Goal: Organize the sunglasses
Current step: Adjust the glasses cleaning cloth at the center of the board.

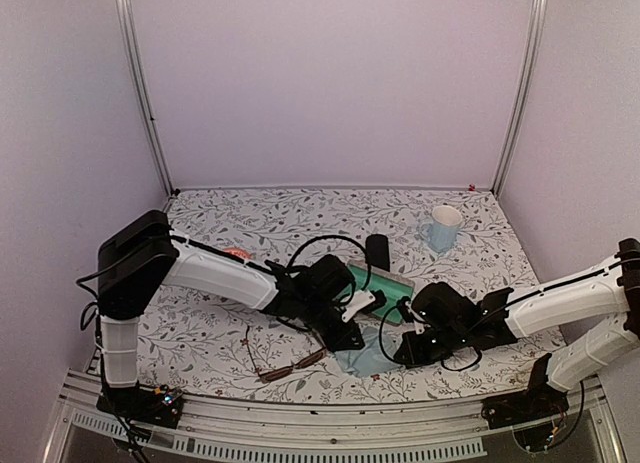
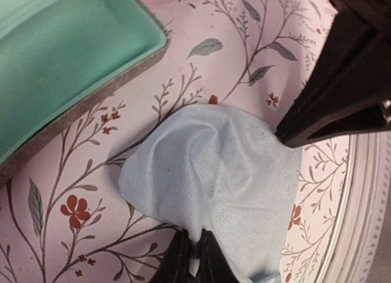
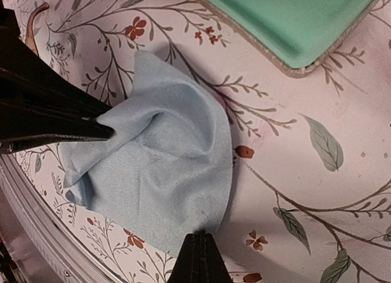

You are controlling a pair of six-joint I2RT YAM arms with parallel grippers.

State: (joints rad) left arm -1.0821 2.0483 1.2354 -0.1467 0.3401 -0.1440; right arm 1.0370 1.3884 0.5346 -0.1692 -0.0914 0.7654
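Left claw (image 2: pixel 192 261) and right claw (image 3: pixel 199 255) each clench the blue cloth (image 2: pixel 220 173). The pink sunglasses (image 1: pixel 237 253) are mostly hidden.

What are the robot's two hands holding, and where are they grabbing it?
Both hold the light blue cloth. The left gripper pinches it at one edge, and the right gripper pinches it at another edge.

Even pinkish light, soft shadow beside the cloth (image 3: pixel 165 167), wrist-view foregrounds blurred.
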